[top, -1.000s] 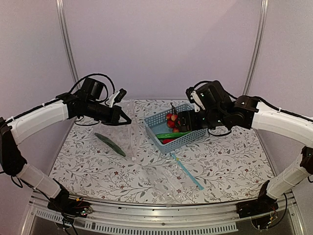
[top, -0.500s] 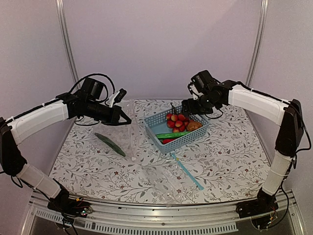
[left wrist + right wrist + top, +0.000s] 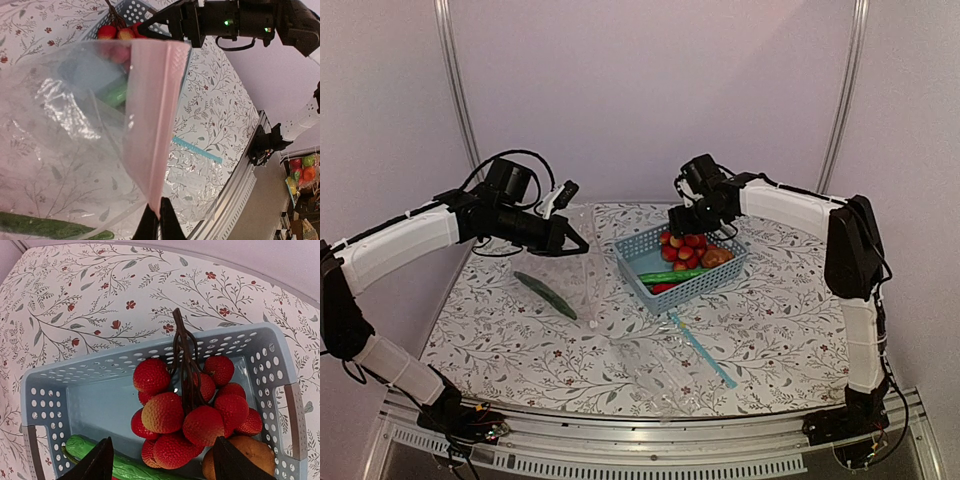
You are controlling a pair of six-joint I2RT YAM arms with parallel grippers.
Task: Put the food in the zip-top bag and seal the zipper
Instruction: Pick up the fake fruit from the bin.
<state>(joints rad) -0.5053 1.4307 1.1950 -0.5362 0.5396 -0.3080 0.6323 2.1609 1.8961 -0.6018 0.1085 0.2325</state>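
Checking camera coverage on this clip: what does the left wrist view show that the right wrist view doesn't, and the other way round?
Only the left wrist view: the zip-top bag, its pink zipper pinched in the shut left gripper, a green vegetable inside that bag, and the other bag's teal strip.
Only the right wrist view: the brown potato-like lump in the basket's corner.
Both: the blue basket, the red fruit bunch, and the open right gripper over them.
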